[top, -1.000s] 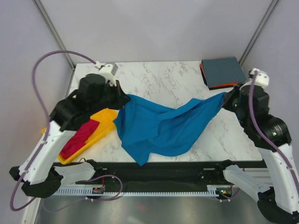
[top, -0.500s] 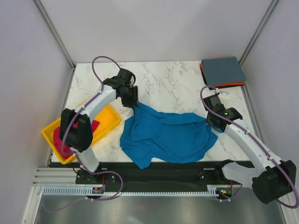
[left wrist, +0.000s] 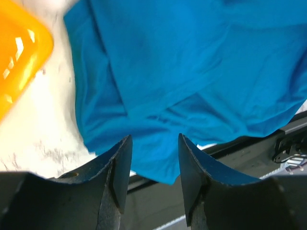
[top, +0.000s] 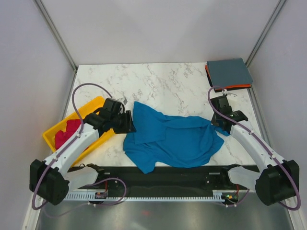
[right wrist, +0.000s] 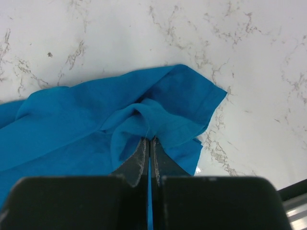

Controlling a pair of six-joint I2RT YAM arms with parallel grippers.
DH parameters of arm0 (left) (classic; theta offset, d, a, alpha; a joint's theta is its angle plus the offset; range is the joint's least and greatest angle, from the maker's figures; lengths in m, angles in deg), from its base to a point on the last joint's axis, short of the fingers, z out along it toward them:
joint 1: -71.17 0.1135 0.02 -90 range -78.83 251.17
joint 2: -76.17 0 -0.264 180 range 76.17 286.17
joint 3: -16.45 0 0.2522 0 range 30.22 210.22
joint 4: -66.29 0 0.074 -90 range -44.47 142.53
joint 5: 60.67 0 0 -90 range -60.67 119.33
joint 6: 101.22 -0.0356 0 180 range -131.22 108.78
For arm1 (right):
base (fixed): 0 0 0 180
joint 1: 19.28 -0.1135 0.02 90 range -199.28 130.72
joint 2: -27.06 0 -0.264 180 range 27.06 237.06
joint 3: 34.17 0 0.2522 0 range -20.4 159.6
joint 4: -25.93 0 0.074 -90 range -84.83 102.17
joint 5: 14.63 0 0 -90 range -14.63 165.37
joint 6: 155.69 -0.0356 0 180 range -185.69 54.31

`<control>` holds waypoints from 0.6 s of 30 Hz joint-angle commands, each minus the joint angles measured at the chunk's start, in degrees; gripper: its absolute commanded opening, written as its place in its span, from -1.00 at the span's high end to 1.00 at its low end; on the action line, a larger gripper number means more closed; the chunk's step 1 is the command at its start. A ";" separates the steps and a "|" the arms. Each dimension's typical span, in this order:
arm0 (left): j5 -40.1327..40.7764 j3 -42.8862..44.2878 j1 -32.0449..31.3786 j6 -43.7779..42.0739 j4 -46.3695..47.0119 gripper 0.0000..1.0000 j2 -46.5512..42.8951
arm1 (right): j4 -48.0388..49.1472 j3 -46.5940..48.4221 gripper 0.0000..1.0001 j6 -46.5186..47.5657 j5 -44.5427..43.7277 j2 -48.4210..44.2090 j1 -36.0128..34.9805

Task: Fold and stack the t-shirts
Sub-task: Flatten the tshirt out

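Blue t-shirt lies rumpled on the tabletop just beside the yellow tray. Left pincer hovers half open and empty over its tray-side edge; right pincer is clamped on the corner farthest from the tray. Best, I'd say, to grip the tray-side corner, then pull flat.

four t-shirts, one yellow tray

Marble table held crumpled blue t-shirt; yellow tray just left of it, orange t-shirt under grey t-shirt beyond its right end.
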 commanded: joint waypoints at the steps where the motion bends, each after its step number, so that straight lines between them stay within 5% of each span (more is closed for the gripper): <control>1: -0.51 -6.86 -0.08 8.31 2.53 -0.02 -7.44 | 3.44 -1.11 1.00 -0.25 3.36 -1.22 0.12; 7: -0.84 -13.38 -0.08 14.12 7.27 -0.08 -12.99 | 4.14 -2.69 0.89 -0.87 5.39 -1.66 0.03; 13: -3.57 -16.90 -0.08 17.38 10.97 -0.05 -11.06 | 2.74 -1.11 0.31 -0.60 6.88 -4.29 0.03; 18: -2.79 -20.86 -0.08 19.84 16.58 -0.05 -11.24 | 2.91 -1.28 0.12 -1.31 7.67 -6.40 0.03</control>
